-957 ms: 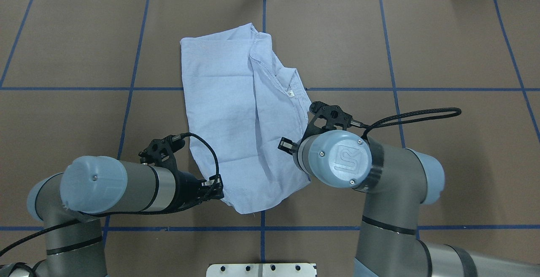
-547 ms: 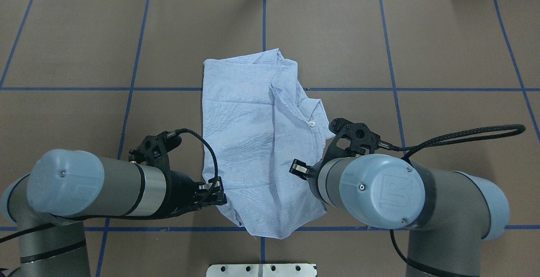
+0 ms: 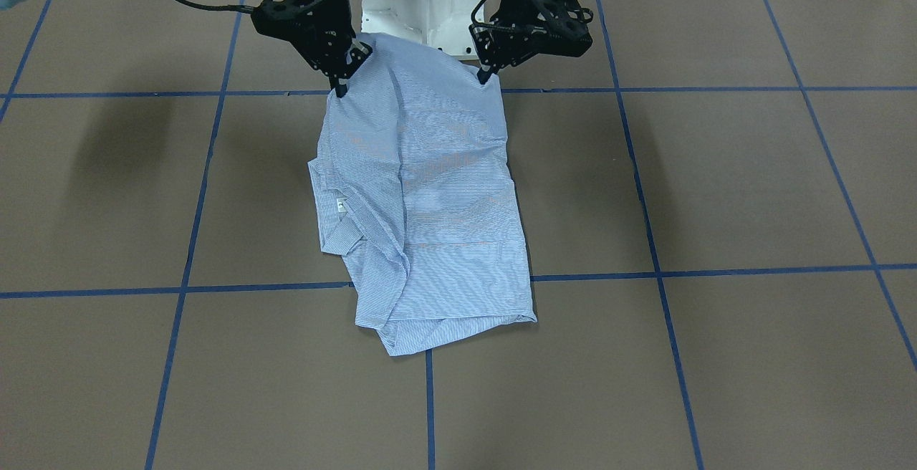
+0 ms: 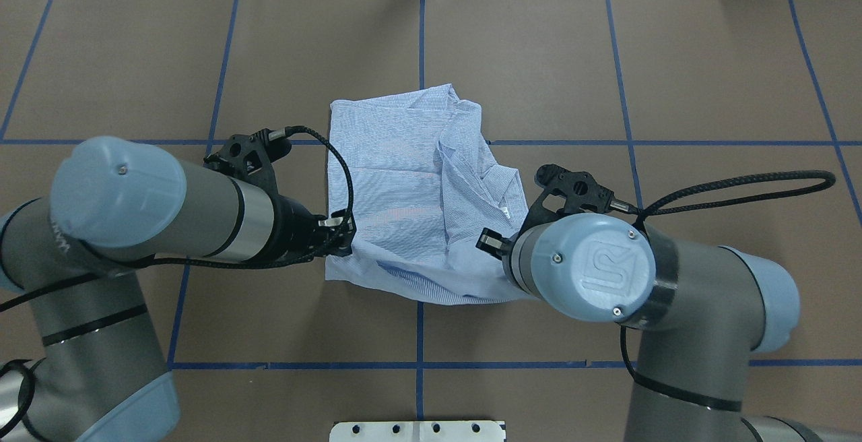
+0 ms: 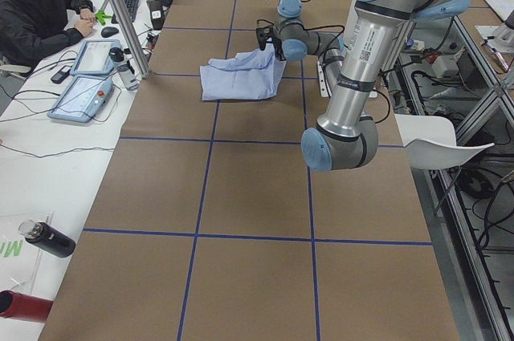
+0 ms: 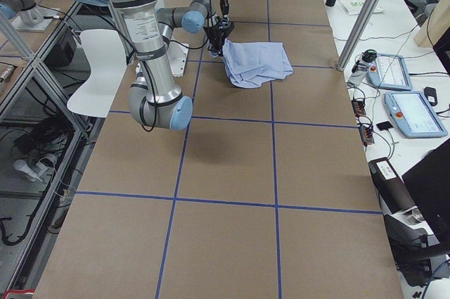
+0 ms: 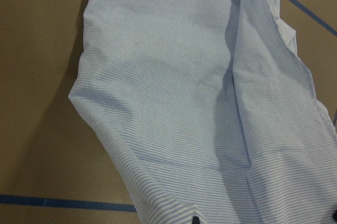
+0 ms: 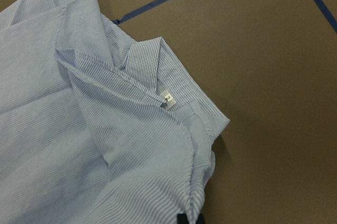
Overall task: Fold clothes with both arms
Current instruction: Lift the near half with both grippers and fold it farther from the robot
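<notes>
Shirt [image 3: 430, 198] at table [image 3: 716, 190] centre, part-folded, collar [image 3: 335, 206] toward robot's right side. Near hem raised off surface, far portion lying flat. Left gripper [image 3: 486, 74] pinched closed on one hem corner. Right gripper [image 3: 339, 84] pinched closed on other corner. I judge fabric light, thin, limp: it sags between grips and wrinkles readily. I recommend hold at hem corners, pinch through all layers, span kept taut.
</notes>
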You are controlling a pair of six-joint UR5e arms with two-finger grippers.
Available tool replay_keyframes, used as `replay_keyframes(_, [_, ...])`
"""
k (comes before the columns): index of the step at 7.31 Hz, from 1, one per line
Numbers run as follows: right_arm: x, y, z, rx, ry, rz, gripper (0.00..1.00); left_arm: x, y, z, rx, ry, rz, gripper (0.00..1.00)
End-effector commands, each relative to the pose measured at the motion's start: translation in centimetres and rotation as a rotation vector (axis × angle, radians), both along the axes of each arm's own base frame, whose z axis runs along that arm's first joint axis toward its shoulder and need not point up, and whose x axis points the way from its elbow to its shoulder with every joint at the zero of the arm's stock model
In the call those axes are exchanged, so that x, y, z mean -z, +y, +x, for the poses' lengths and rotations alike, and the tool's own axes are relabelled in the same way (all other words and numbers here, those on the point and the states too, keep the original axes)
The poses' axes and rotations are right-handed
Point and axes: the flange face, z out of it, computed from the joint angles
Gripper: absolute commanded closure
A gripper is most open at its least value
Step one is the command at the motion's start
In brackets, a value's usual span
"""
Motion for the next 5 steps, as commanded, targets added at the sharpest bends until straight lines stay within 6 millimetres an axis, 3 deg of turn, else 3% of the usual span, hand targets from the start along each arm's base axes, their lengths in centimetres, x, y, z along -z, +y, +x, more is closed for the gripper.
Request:
replay_keyframes(1, [-0.9, -5.9, -1.7, -0.050, 0.032, 0.027, 1.00, -0.8, -6.2, 0.2, 0.045, -0.081, 0.068, 1.00])
replay_keyframes(3, [1.0, -11.1, -2.9, -0.101, 0.052, 0.026, 1.00, -0.6, -9.8, 1.3, 0.094, -0.136, 0.126, 1.00])
replay_keyframes(4, [1.5, -12.7, -2.0, -0.100, 0.062, 0.051, 1.00, -0.5, -11.5, 2.5, 0.105, -0.163, 0.141, 1.00])
replay_keyframes(5, [1.5, -14.4, -2.3, -0.106, 0.081, 0.056, 1.00, -1.0, -13.2, 2.9, 0.104, -0.193, 0.156, 1.00])
